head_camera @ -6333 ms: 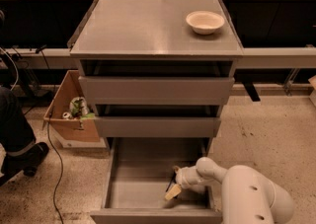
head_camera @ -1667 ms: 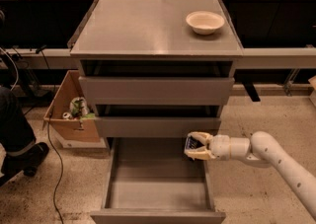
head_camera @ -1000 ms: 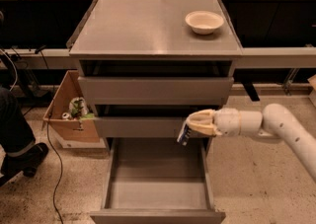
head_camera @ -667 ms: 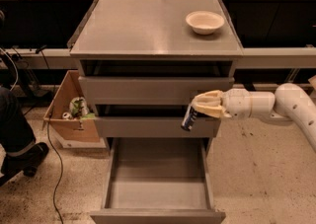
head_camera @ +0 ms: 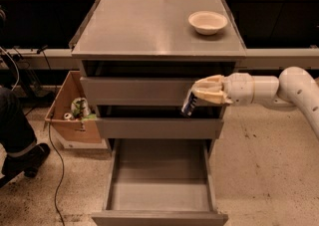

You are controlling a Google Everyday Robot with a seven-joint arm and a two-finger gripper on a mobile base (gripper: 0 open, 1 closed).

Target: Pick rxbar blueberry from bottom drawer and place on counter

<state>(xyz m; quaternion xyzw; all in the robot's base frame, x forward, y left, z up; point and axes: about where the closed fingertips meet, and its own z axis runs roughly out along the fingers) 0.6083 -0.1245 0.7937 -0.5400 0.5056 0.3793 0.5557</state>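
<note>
Grey tabletop point(head_camera: 139, 26), the goal surface, with its thin raised rim. The bottom drawer point(head_camera: 159, 190) stands pulled out and holds nothing I can see. My arm point(head_camera: 279, 88) reaches in from the right, and a pale bowl point(head_camera: 208, 22) sits on the tabletop's far right. My pincer point(head_camera: 199, 93) is level with the upper drawer fronts, clenched on the upper end of the rxbar blueberry point(head_camera: 189, 104), which hangs tilted below it. The bar is probably light and flat, with a slick, pliable wrapper. Pinched at one end it may swing or slip, so a mid-body hold across the flat faces seems safer.
</note>
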